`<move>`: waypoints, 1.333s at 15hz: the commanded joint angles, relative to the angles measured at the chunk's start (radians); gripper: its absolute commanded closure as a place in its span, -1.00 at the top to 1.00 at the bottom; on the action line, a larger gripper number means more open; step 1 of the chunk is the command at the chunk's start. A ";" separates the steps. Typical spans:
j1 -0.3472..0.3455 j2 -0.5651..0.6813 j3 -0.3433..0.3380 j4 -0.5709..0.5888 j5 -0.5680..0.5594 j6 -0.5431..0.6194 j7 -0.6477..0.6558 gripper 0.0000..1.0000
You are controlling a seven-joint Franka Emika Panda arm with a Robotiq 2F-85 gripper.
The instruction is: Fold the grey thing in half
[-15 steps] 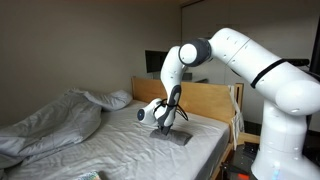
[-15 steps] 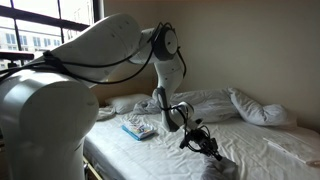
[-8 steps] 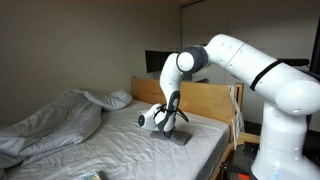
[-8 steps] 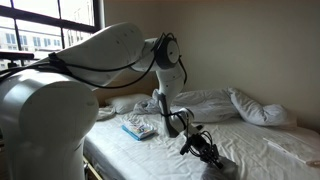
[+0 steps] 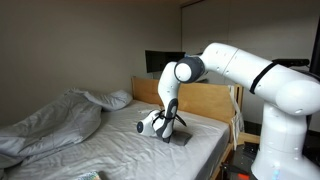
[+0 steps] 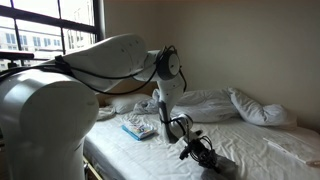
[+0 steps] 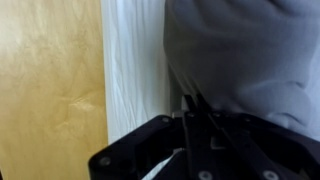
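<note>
Bedroom: white-sheeted bed surface w/ wooden headboard; a window shows behind the arm in an exterior view. Grey cloth lies low on the surface near its edge, at the headboard end. In wrist view the cloth fills the upper right, w/ a strip of white sheet beside it and wood past that. Franka arm bends down, so the jaws sit low at the cloth's edge. The 2 fingertips look close together right at the hem, but can't tell if they pinch fabric or only touch it. Crumpled duvet is heaped well apart from the cloth. Pillows lie at the head. A blue-and-white item lies on the sheet, apart from the cloth; can't make out what it is.
</note>
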 commanded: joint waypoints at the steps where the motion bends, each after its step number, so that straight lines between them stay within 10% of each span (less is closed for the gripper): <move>1: 0.015 0.023 0.005 0.033 0.026 -0.001 -0.056 -0.83; 20: 0.095 -0.045 0.040 -0.065 -0.010 0.080 -0.077 -0.83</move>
